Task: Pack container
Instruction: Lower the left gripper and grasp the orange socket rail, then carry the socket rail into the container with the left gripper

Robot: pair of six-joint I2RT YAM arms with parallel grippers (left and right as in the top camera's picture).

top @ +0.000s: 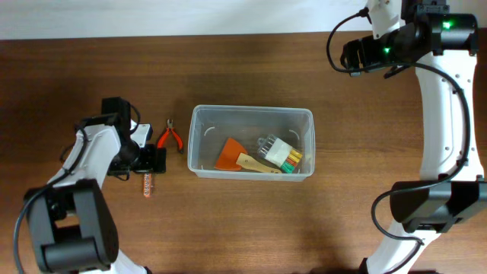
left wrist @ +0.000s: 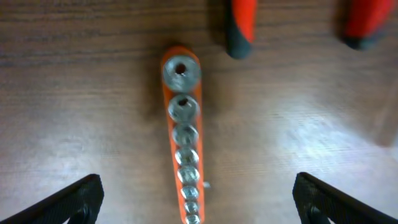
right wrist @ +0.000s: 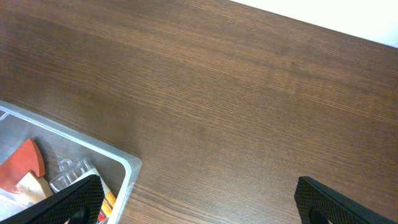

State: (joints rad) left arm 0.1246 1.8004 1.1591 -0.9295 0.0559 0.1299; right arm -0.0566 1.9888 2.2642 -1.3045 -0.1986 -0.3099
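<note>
The clear container (top: 199, 144) sits mid-table and holds an orange scraper (top: 227, 154), a wooden-handled tool (top: 256, 164) and a pack of coloured bits (top: 283, 154). Its corner shows in the right wrist view (right wrist: 127, 167). An orange socket rail (top: 148, 184) with several metal sockets lies left of it, and shows in the left wrist view (left wrist: 183, 124). My left gripper (left wrist: 196, 196) is open, low over the rail, fingers on either side of it. Red-handled pliers (top: 170, 138) lie beside it; their handles show in the left wrist view (left wrist: 244, 25). My right gripper (right wrist: 202, 199) is open and empty, raised at the far right.
The brown wooden table (top: 251, 76) ends at a white back edge (top: 152, 15). The right arm's base stands at the front right (top: 430, 205).
</note>
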